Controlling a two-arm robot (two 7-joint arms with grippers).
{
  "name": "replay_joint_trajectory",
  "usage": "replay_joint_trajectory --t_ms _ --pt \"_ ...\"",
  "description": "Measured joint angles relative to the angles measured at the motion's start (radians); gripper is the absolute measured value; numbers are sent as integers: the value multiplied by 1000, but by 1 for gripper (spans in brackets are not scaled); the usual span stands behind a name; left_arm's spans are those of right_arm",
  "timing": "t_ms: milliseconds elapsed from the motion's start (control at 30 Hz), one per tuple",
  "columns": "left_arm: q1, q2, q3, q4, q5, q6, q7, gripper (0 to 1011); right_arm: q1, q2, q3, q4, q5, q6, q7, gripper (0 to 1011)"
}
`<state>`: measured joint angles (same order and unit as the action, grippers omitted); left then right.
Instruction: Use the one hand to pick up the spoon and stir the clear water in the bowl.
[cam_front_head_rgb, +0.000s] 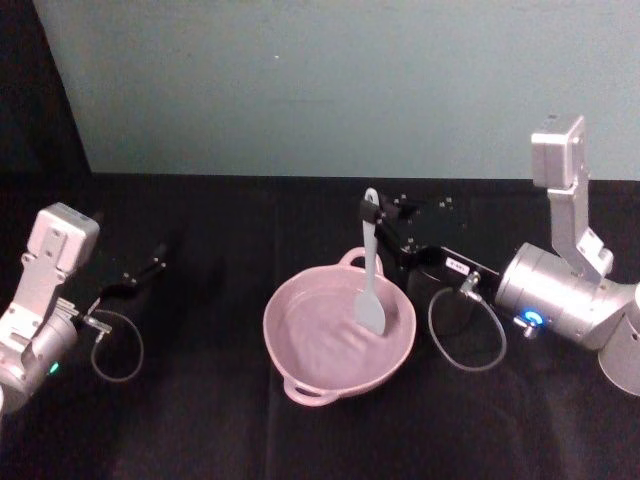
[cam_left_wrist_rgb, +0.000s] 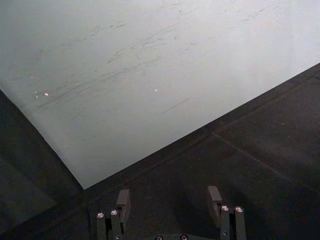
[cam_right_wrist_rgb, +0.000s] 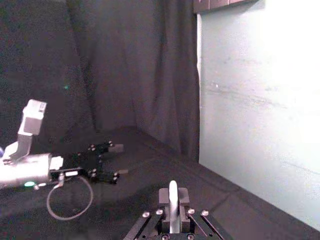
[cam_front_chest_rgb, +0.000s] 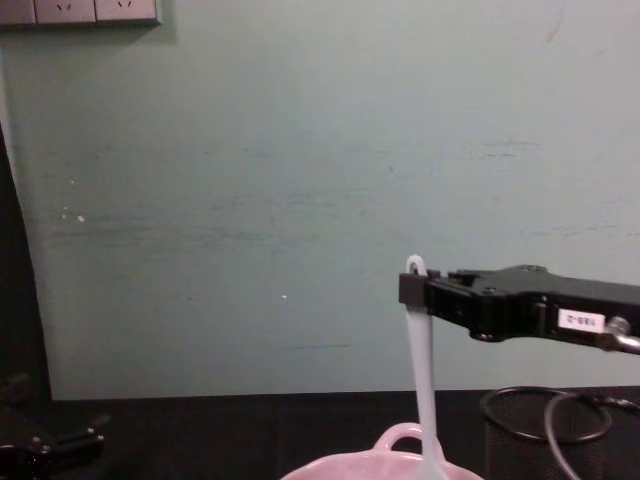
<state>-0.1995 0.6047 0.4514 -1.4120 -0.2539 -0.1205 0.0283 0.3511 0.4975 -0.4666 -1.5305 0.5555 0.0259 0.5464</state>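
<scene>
right gripper (cam_front_head_rgb: 371, 213): clamped on spoon (cam_front_head_rgb: 371, 290) near handle loop, frame centre | spoon: held upright, head lowered inside bowl (cam_front_head_rgb: 268, 335), lower centre | left gripper (cam_front_head_rgb: 150, 268): parked mid-left, jaws spread, nothing held

Light is dim over my black table (cam_front_head_rgb: 180, 420), which swallows shadows, while the pale wall (cam_right_wrist_rgb: 280, 60) glares white in my right wrist view. The water (cam_front_head_rgb: 335, 345) in the bowl (cam_front_head_rgb: 283, 312) carries a faint sheen; a blue lamp (cam_front_head_rgb: 530, 319) glows on my right arm (cam_front_head_rgb: 565, 290).
</scene>
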Motion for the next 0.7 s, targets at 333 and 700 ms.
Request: replay_joint_trajectory --t_ms 333,700 --pt "0 0 0 0 0 0 0 1005 -48 25 -10 -85 -6 27 -9 110" --pt "0 0 0 0 0 0 0 1005 17 -42 -86 -53 -39 39 18 110"
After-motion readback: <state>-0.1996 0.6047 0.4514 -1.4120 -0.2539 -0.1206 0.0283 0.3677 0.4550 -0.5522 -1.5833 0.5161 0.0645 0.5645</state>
